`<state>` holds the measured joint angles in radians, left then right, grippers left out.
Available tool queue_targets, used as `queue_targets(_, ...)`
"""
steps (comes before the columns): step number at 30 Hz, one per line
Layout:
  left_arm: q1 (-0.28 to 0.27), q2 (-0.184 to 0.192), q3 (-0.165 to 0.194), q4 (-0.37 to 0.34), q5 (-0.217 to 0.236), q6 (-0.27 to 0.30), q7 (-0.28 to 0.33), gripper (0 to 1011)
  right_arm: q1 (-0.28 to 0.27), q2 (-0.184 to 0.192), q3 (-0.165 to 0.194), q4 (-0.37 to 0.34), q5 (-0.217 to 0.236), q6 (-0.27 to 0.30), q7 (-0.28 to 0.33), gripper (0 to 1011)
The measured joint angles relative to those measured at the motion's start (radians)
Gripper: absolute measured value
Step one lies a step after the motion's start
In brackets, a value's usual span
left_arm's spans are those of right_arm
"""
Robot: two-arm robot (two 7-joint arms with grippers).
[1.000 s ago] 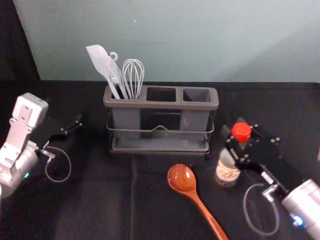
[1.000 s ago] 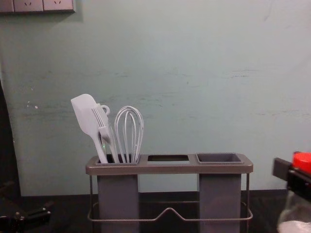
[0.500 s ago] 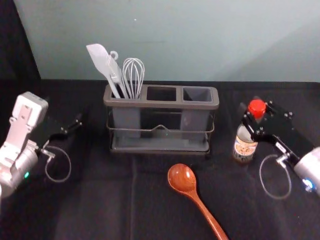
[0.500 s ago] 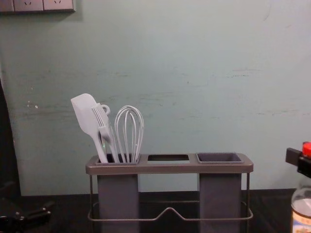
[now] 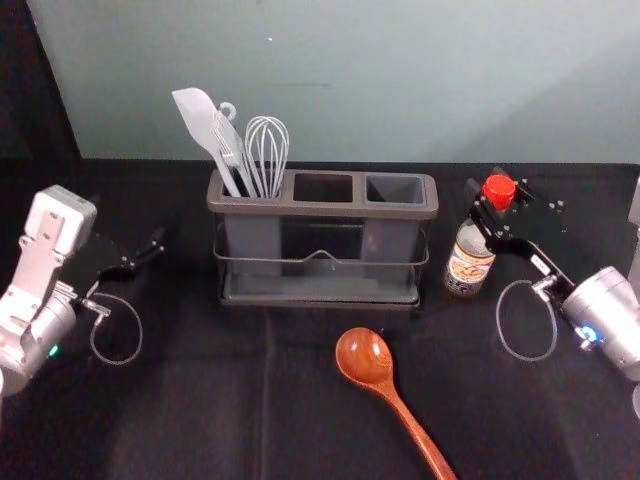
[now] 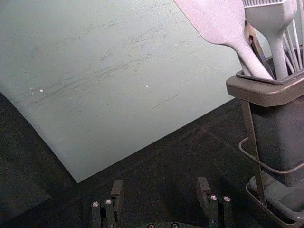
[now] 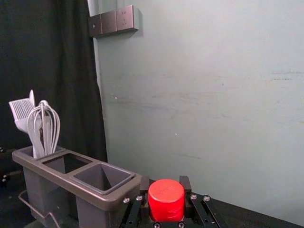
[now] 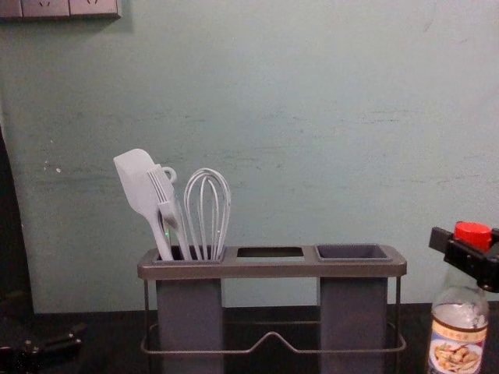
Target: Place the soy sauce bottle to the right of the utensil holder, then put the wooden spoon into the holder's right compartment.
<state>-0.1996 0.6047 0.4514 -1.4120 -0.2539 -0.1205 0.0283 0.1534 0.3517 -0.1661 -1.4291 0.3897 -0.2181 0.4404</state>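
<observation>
Against the pale grey-green wall (image 5: 350,100), placement is underway: centre right, the black right gripper (image 7: 165,190) grasps the red-capped glass bottle (image 5: 470,264) beside the grey utensil holder (image 5: 320,210), requiring stable seating before release; the open left gripper (image 6: 160,190) is parked at the head view's left.

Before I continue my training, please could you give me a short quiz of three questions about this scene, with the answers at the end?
1. True or false: the wooden spoon lies in front of the utensil holder.
2. What is between the fingers of the right hand?
a) the spoon's handle
b) the red cap of the soy sauce bottle
c) the holder's rim
3. Fill in: from the robot's side, the whisk stands in the holder's ____ compartment.

Key: 1 true; 2 b; 3 left.
</observation>
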Motion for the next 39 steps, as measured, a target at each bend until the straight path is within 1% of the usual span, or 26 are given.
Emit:
queue_targets(11, 0.0, 0.0, 0.0, 0.0, 0.0, 0.0, 0.0, 1000, 0.028, -0.028, -0.02, 0.057, 0.005, -0.033, 0.003, 378)
queue_targets(28, 0.0, 0.0, 0.0, 0.0, 0.0, 0.0, 0.0, 1000, 0.038, -0.05, -0.024, 0.101, -0.008, -0.073, -0.001, 381)
queue_targets(30, 0.0, 0.0, 0.0, 0.0, 0.0, 0.0, 0.0, 1000, 0.037, -0.051, -0.023, 0.102, -0.009, -0.074, -0.003, 420)
queue_targets(31, 0.0, 0.0, 0.0, 0.0, 0.0, 0.0, 0.0, 1000, 0.036, -0.051, -0.022, 0.102, -0.011, -0.074, -0.005, 420)
queue_targets(34, 0.0, 0.0, 0.0, 0.0, 0.0, 0.0, 0.0, 1000, 0.032, -0.051, -0.018, 0.097, -0.011, -0.075, -0.007, 580)
queue_targets(38, 0.0, 0.0, 0.0, 0.0, 0.0, 0.0, 0.0, 1000, 0.023, -0.049, -0.009, 0.07, -0.011, -0.079, -0.013, 659)
queue_targets(39, 0.0, 0.0, 0.0, 0.0, 0.0, 0.0, 0.0, 1000, 0.019, -0.048, -0.007, 0.061, -0.011, -0.08, -0.015, 695)
